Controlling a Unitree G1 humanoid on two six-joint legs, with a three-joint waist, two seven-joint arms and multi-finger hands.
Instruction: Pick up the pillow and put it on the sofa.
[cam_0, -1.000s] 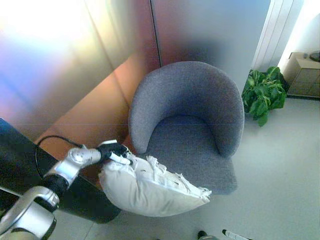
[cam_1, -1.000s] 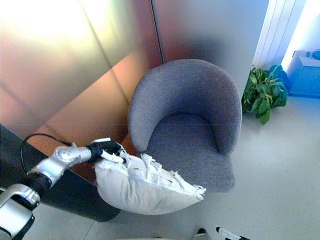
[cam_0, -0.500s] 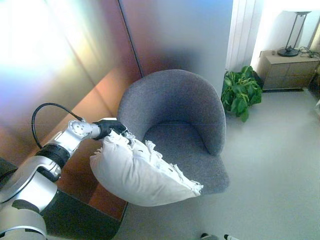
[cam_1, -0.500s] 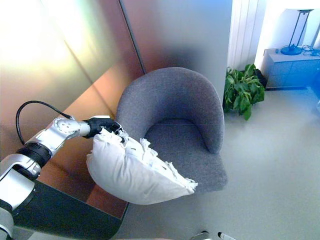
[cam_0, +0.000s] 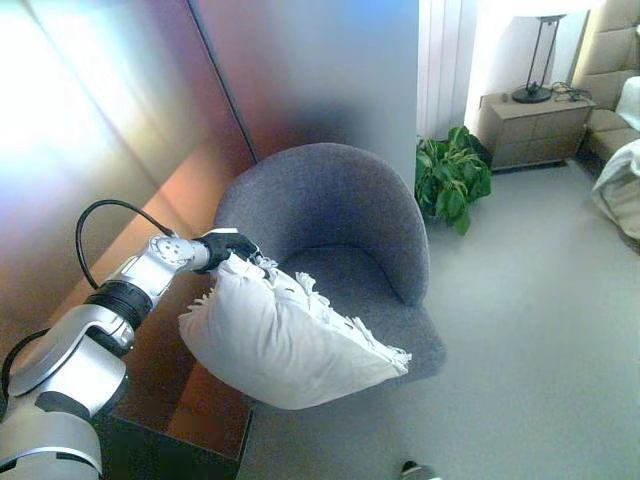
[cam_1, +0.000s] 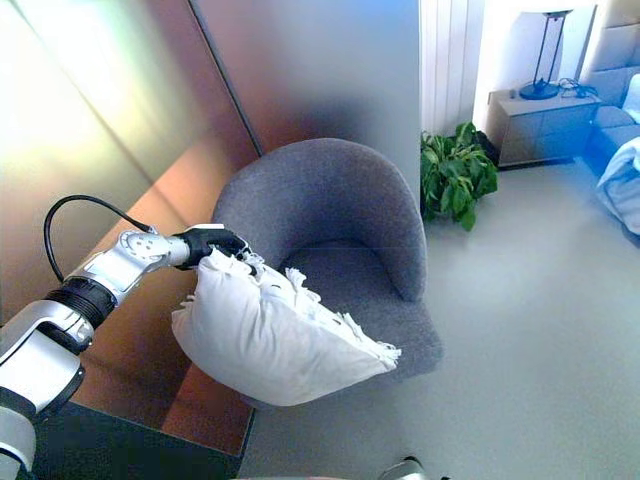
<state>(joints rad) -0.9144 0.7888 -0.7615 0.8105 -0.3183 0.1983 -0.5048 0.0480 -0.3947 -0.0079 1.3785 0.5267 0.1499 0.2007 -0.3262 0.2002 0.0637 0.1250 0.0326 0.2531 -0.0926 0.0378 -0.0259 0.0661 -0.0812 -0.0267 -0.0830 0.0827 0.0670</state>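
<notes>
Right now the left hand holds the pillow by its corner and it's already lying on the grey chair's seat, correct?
Not quite. The left hand does hold the pillow by its corner, but the left eye view shows it hanging in the air before the grey chair, not lying on the seat.

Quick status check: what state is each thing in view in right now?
Pillow: in the air, held by one corner, in front of the armchair's seat.
Left hand: shut on the pillow's corner.
Right hand: not in view.
Armchair: upright, nothing resting on its seat.
Potted plant: upright on the floor.
</notes>
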